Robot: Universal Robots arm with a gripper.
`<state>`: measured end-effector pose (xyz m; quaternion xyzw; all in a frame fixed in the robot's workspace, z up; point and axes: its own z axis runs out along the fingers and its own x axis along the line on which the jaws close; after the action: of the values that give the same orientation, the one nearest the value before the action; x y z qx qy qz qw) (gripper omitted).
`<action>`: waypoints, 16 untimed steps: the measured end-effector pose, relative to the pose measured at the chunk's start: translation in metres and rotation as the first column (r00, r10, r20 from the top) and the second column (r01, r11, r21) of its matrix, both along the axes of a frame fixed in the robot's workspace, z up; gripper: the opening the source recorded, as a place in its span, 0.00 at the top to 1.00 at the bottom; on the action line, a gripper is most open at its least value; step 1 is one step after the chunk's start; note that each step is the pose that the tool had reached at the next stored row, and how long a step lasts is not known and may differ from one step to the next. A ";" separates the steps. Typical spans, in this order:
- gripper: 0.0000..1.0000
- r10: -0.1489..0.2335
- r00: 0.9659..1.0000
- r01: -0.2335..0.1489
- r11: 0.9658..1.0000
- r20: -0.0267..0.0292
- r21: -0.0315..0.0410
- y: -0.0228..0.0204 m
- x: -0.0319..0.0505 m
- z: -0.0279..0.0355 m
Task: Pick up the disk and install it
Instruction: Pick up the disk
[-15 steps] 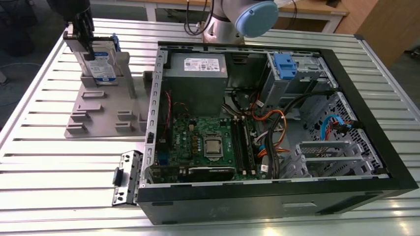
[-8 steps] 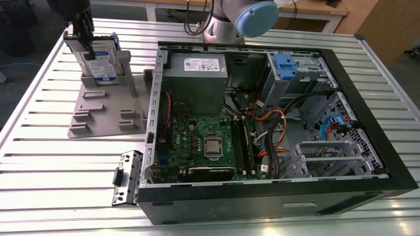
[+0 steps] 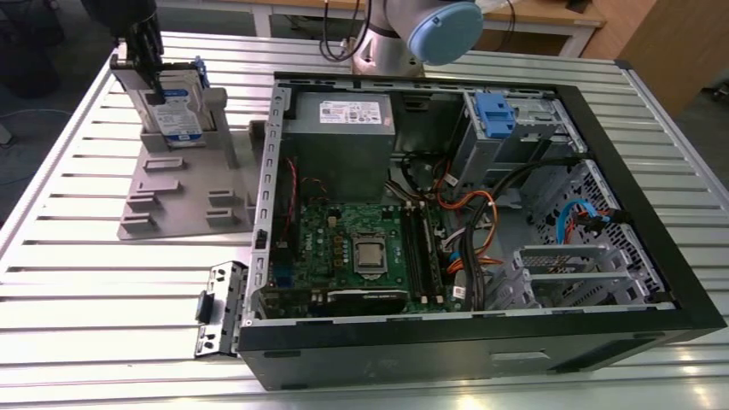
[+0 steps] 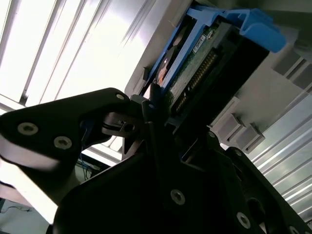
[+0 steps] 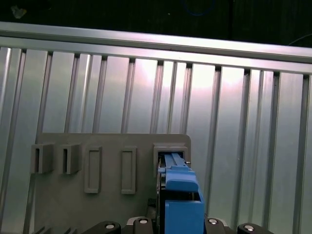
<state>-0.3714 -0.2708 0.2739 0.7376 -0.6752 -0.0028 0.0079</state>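
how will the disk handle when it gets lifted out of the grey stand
Probably stiff: the disk is a flat metal-cased slab in a blue bracket, so it should not flex and is likely heavy for its size. It stands on edge in the grey stand, so freed from its slot it could tip.

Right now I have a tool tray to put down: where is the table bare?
At the exterior view's left, the table is bare between the grey fixture, the loose bracket and the table's edge; also beside the computer case at the view's right. Crowded: inside the case, and the fixture's end where the disk stands.
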 end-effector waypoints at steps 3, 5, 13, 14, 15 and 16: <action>0.64 -0.037 0.999 0.037 0.999 0.000 -0.004 0.0000 0.0000 0.0000; 0.64 -0.071 0.997 0.071 0.997 0.000 -0.005 0.0000 0.0000 -0.0001; 0.64 -0.132 0.991 0.132 0.991 0.000 -0.006 0.0000 -0.0001 -0.0008; 0.64 -0.141 0.990 0.141 0.990 0.000 -0.006 0.0000 -0.0001 -0.0011; 0.64 -0.159 0.987 0.159 0.987 0.000 -0.006 0.0000 -0.0001 -0.0012; 0.64 -0.169 0.986 0.169 0.986 0.000 -0.006 0.0000 -0.0001 -0.0012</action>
<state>-0.3715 -0.2707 0.2727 0.6776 -0.7354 -0.0017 0.0099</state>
